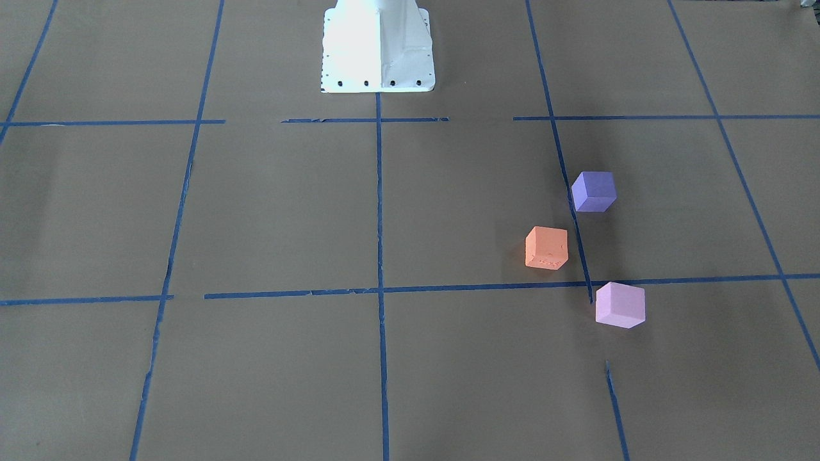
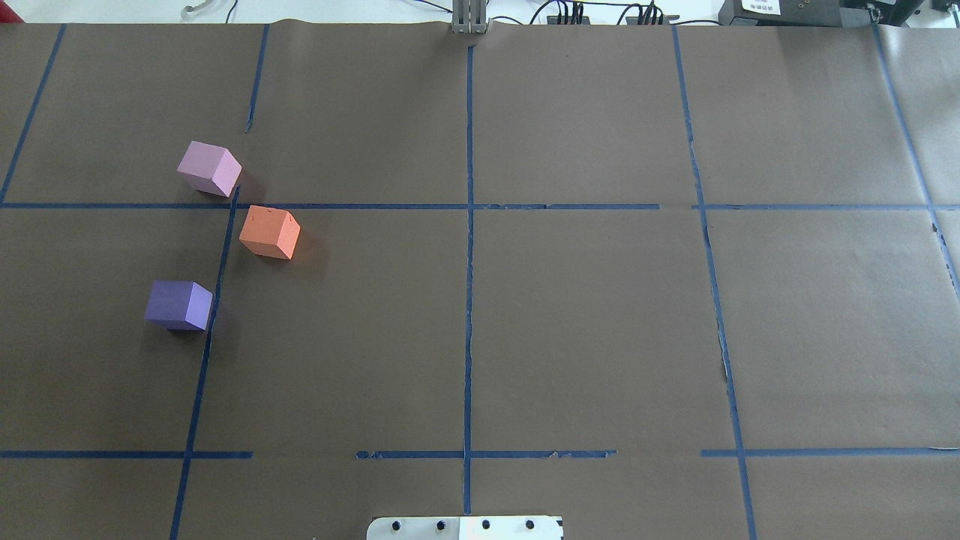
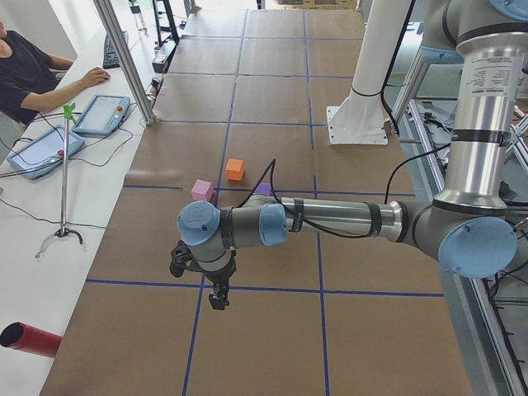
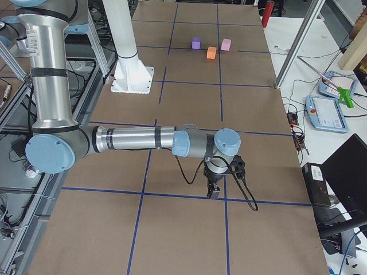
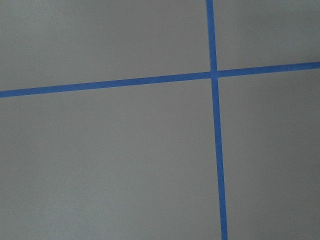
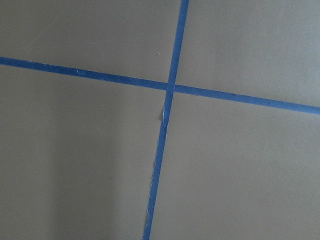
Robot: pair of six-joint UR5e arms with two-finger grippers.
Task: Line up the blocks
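L gripper (image 3: 219, 297) & R gripper (image 4: 213, 192) are hanging over table (image 2: 600, 315) ends; can't tell if clenched or released. Matte, equal-sized, sitting apart on left: pink-lilac block (image 2: 209, 169) farthest, dented orange block (image 2: 269, 232) mid, offset right, violet-blue block (image 2: 178, 305) nearest.

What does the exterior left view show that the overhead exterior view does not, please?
Only the exterior left view shows the left arm stretched low over the table, the left gripper pointing down, a seated person at a side bench and a red cylinder.
Only the overhead exterior view shows the violet-blue block in full; the arm partly hides it in the side view.
Both show the pink-lilac block, the orange block, the brown table with its blue tape grid, and the white base.
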